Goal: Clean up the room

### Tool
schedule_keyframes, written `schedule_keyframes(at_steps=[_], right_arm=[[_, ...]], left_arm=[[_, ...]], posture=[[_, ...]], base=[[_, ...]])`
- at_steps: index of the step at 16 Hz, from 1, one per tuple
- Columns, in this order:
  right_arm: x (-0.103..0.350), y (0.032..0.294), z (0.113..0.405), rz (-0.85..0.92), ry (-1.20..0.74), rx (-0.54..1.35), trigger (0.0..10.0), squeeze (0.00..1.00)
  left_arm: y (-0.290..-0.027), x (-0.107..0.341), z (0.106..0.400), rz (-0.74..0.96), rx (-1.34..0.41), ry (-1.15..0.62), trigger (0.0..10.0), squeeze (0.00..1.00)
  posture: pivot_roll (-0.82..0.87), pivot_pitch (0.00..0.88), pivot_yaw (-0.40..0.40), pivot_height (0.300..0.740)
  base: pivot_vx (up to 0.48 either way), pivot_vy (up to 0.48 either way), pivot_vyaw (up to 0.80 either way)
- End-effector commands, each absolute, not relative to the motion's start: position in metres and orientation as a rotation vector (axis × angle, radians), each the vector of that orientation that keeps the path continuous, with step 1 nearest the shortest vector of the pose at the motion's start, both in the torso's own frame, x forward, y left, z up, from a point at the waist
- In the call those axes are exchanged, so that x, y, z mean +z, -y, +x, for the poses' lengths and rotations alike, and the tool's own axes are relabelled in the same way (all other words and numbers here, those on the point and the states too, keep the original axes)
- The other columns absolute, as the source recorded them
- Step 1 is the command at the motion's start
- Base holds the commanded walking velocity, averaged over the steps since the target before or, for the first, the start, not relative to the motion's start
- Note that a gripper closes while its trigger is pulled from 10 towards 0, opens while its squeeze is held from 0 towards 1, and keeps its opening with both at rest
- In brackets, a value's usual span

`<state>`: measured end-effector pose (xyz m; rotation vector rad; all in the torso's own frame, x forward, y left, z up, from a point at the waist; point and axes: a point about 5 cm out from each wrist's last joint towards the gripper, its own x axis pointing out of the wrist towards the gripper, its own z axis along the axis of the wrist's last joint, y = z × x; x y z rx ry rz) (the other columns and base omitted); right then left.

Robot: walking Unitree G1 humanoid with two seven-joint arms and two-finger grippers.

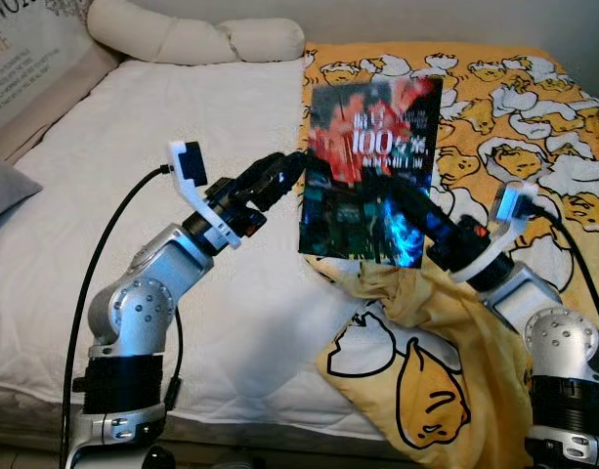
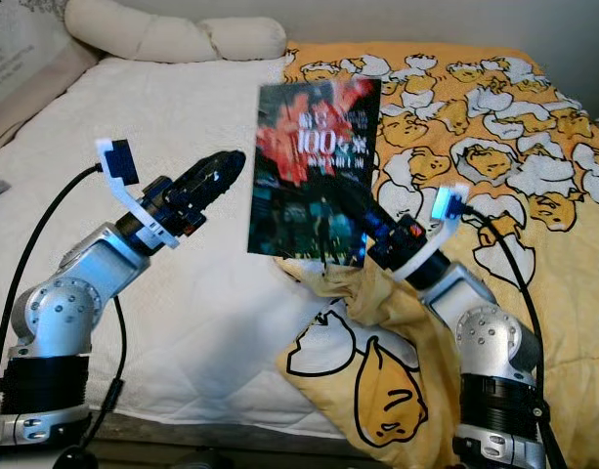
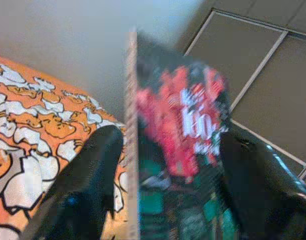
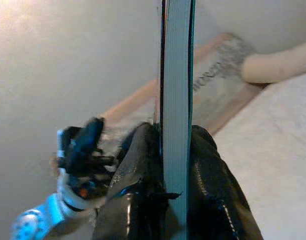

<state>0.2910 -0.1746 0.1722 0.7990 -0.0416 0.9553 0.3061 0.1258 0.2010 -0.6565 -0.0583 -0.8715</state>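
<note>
One glossy book with a dark cover splashed in red and printed with a white "100" (image 1: 369,171) stands upright in the air above a bed, held between the robot's two silver arms. The right gripper (image 4: 165,150) is clenched on the book's right edge: in the right wrist view its two black fingers (image 4: 135,170) press against both sides of the pale page block. The left gripper (image 3: 157,180) reaches in from the robot's left at the book's side edge. In the left wrist view its two black fingers (image 3: 90,180) are spread apart, one on each side of the book, with a visible gap to the cover, so it is released rather than gripping.

Below the book, one white quilted mattress (image 1: 133,186) covers the robot's left half of the bed. One orange and yellow blanket printed with white and yellow cartoon egg figures (image 1: 504,117) covers the right half, and a bunched fold of it hangs over the near edge under the right arm. One long cream bolster pillow (image 1: 192,39) lies across the head of the bed. One black cable (image 1: 94,274) loops beside the left arm.
</note>
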Motion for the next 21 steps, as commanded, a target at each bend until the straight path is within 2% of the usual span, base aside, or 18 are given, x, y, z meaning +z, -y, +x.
schedule_keyframes(at_steps=[1,2,3,6,9,10,11,12,13,21], right_arm=[[0.190,0.170,0.291,0.787,0.103,1.023,0.0,0.00],[0.193,0.167,0.289,0.799,0.109,1.046,0.0,0.00],[0.194,0.165,0.288,0.816,0.109,1.062,0.0,0.00],[0.190,0.159,0.284,0.856,0.091,1.084,0.0,0.00],[0.177,0.154,0.285,0.874,0.030,1.041,0.0,0.00],[0.176,0.154,0.285,0.871,0.025,1.036,0.0,0.00],[0.175,0.154,0.286,0.871,0.017,1.025,0.0,0.00],[0.174,0.154,0.286,0.869,0.007,1.014,0.0,0.00],[0.173,0.153,0.287,0.869,0.004,1.012,0.0,0.00],[0.177,0.150,0.288,0.848,-0.002,1.023,0.0,0.00]], left_arm=[[-0.127,0.201,0.304,-0.663,-0.889,0.041,10.0,1.00],[-0.125,0.201,0.301,-0.667,-0.917,0.030,10.0,1.00],[-0.123,0.197,0.301,-0.632,-0.911,0.013,10.0,0.00],[-0.114,0.189,0.300,-0.624,-0.915,-0.014,10.0,0.00],[-0.109,0.194,0.296,-0.729,-0.975,0.027,10.0,0.00],[-0.109,0.195,0.294,-0.726,-0.991,0.035,8.2,0.00],[-0.109,0.196,0.293,-0.730,-0.997,0.044,3.0,0.00],[-0.108,0.196,0.291,-0.747,-1.013,0.044,0.4,0.00],[-0.108,0.196,0.291,-0.744,-1.018,0.047,0.0,0.00],[-0.107,0.199,0.287,-0.748,-1.045,0.059,0.0,0.00]], posture=[[0.03,0.000,0.039,0.740],[0.04,0.000,0.036,0.740],[0.04,0.000,0.034,0.740],[0.04,0.000,0.035,0.740],[0.03,0.000,0.039,0.740],[0.03,0.000,0.040,0.740],[0.03,0.000,0.039,0.740],[0.03,0.000,0.039,0.740],[0.03,0.000,0.039,0.740],[0.03,0.000,0.034,0.740]], base=[[0.000,0.000,0.00],[0.000,0.000,0.00],[0.000,0.000,0.00],[0.000,0.000,0.00],[0.000,0.000,0.00],[0.000,0.000,0.00],[0.000,0.000,0.00],[0.000,0.000,0.00],[0.000,0.000,0.00],[0.000,0.000,0.00]])
